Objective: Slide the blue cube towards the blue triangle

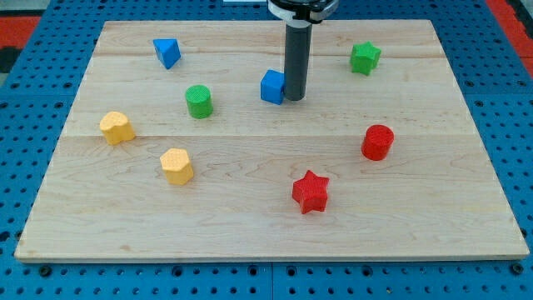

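Note:
The blue cube [272, 87] sits on the wooden board [266, 217] a little above its middle. The blue triangle [166, 52] lies near the view's top left, well apart from the cube. My tip [296, 99] stands right beside the cube's right side, touching or nearly touching it. The dark rod rises straight up from there to the view's top edge.
A green cylinder [199, 101] stands left of the cube, below the triangle. A green star [365, 57] is at the top right. A red cylinder [377, 142] and a red star [311, 192] are at the lower right. Two yellow blocks [117, 127] [176, 165] are at the left.

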Robot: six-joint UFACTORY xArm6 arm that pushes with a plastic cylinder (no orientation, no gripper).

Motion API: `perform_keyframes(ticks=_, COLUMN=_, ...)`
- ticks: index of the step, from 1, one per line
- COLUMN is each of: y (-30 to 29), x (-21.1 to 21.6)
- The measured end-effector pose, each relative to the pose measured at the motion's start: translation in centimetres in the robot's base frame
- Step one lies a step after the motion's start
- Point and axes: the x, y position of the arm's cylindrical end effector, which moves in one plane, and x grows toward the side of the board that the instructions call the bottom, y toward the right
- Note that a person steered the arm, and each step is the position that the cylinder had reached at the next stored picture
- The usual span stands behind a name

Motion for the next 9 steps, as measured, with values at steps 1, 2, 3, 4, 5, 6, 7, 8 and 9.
perform_keyframes(ticks=1, y=-5.2, x=-0.8)
perform_keyframes(ticks=2, y=-9.8, x=-1.2)
perform_keyframes(ticks=3, y=-9.9, x=-3.8)
perform_keyframes(ticks=4, y=-7.5, x=-4.9)
perform_keyframes(ticks=5, y=-7.1, x=-6.6)
perform_keyframes(ticks=6, y=-8.4, x=-8.6)
perform_keyframes(ticks=7, y=-10.6, x=-9.7)
perform_keyframes(ticks=8, y=-10.2, x=-10.5)
perform_keyframes(ticks=9, y=-8.5, x=-11.0)
